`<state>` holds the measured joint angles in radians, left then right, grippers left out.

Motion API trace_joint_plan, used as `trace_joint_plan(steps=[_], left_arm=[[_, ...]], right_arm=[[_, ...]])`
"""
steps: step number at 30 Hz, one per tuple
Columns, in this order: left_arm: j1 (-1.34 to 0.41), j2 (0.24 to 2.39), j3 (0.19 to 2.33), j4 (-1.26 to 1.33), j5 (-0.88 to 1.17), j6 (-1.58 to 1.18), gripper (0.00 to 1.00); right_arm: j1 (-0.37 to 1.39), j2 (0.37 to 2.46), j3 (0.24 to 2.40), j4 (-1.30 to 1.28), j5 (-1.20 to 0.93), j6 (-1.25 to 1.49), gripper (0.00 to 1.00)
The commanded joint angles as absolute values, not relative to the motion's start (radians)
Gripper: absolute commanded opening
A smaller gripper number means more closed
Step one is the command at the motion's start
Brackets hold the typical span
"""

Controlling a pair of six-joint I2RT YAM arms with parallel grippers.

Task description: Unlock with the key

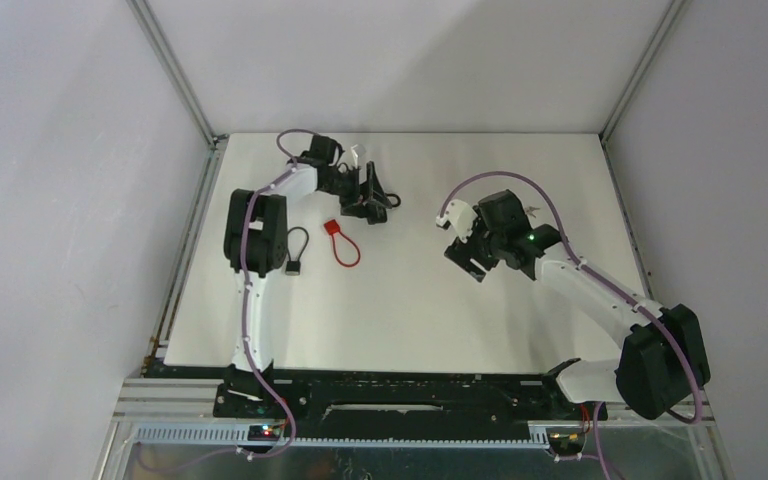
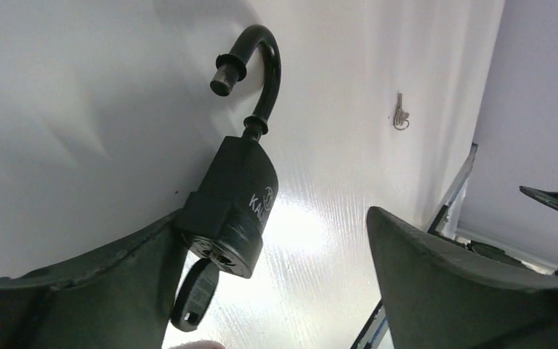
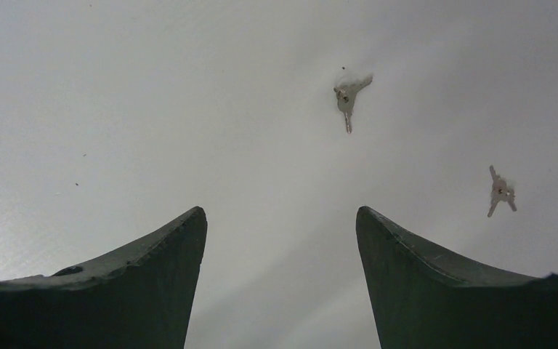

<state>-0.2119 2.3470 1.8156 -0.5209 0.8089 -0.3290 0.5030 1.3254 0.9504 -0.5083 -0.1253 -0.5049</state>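
A black padlock (image 2: 236,203) lies on the white table with its curved shackle (image 2: 261,65) sprung open at one end. A black-headed key (image 2: 196,294) sticks out of its keyhole. My left gripper (image 2: 283,225) is open around it: the lock's body leans against the left finger (image 2: 116,276), and the right finger (image 2: 443,276) stands well clear. In the top view the left gripper (image 1: 373,197) is at the back left of the table and hides the lock. My right gripper (image 3: 281,211) hangs open over bare table with nothing between its fingers, right of centre (image 1: 467,248).
A red padlock (image 1: 341,241) with a long red shackle and another black padlock (image 1: 293,262) lie left of centre by the left arm. Small silver keys (image 3: 347,94) (image 3: 501,190) lie ahead of the right gripper. One more silver key (image 2: 401,113) lies beyond the black lock.
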Motion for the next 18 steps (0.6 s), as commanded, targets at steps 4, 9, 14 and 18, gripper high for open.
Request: trace_joint_plan(steps=[4,9,14,18], left_arm=[[-0.196,2.211,1.839,-0.638,0.502,-0.130,1.00],[-0.197,2.067,1.794,-0.623,0.332,-0.048,1.00],[-0.197,1.869,1.706,-0.604,0.188,-0.002,1.00],[-0.196,1.694,1.618,-0.599,0.077,0.056,1.00]], right_arm=[[0.472,1.239,0.936,-0.500,-0.061,-0.531,0.81],[0.447,1.187,0.937,-0.493,-0.021,-0.547,0.89],[0.434,1.126,0.936,-0.466,0.044,-0.503,0.99],[0.422,1.059,0.936,-0.440,0.053,-0.491,0.99]])
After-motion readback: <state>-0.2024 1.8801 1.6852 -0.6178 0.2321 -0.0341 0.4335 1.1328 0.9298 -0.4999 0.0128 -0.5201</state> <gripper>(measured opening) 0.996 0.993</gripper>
